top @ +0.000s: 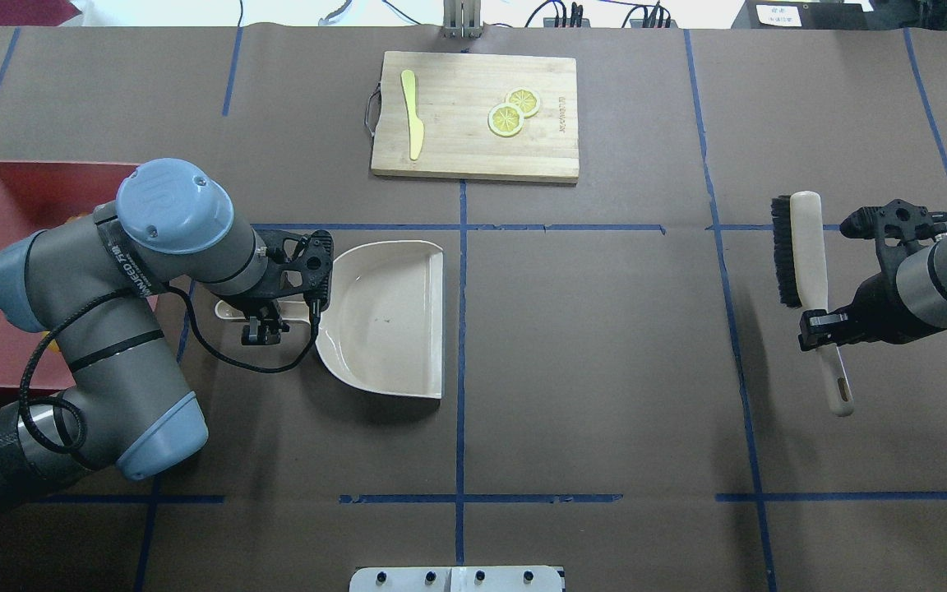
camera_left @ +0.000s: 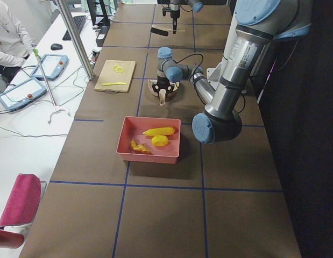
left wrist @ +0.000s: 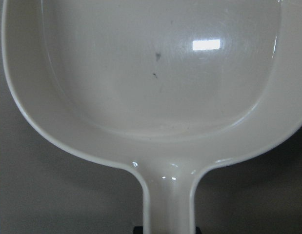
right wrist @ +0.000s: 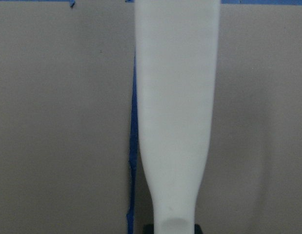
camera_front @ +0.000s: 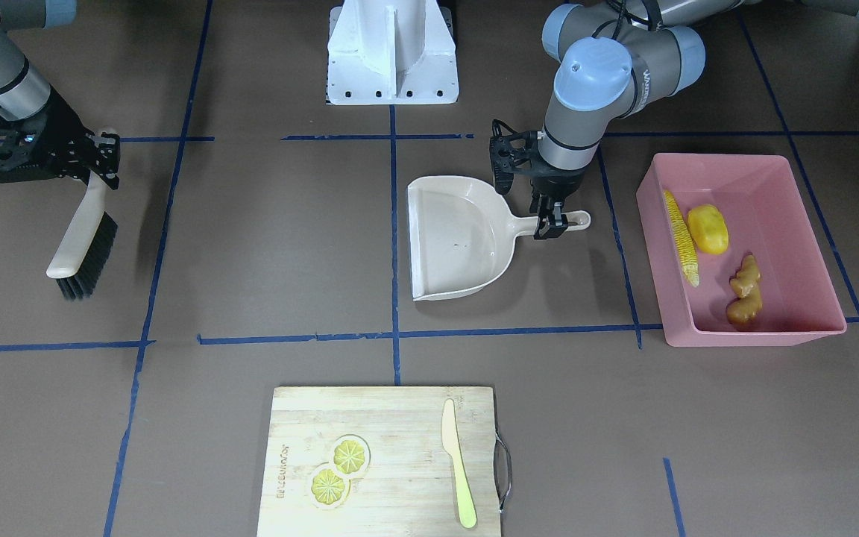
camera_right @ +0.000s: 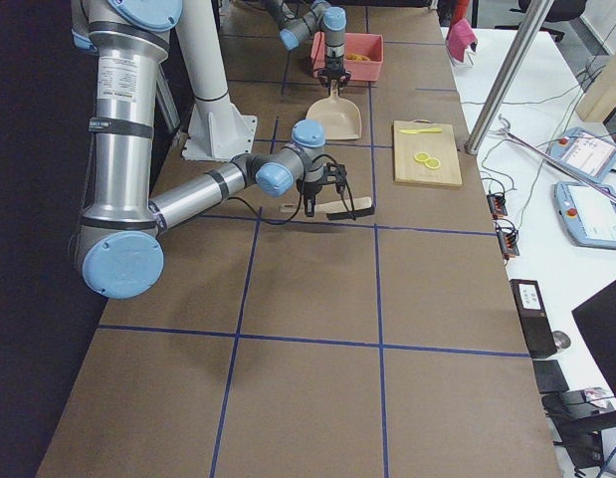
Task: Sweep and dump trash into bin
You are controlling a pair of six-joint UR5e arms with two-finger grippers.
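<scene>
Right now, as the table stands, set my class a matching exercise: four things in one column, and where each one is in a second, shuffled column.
Things:
1 corn
2 dustpan
3 brush
4 knife

Places:
a in the right gripper
b on the board
c in the bin
d handle in the left gripper

Pairs: 1-c; 2-d; 3-a; 4-b

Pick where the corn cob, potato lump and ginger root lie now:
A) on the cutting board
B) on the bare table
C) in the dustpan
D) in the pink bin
D: the corn cob, potato lump and ginger root all lie inside the pink bin, while the dustpan holds nothing.
</scene>
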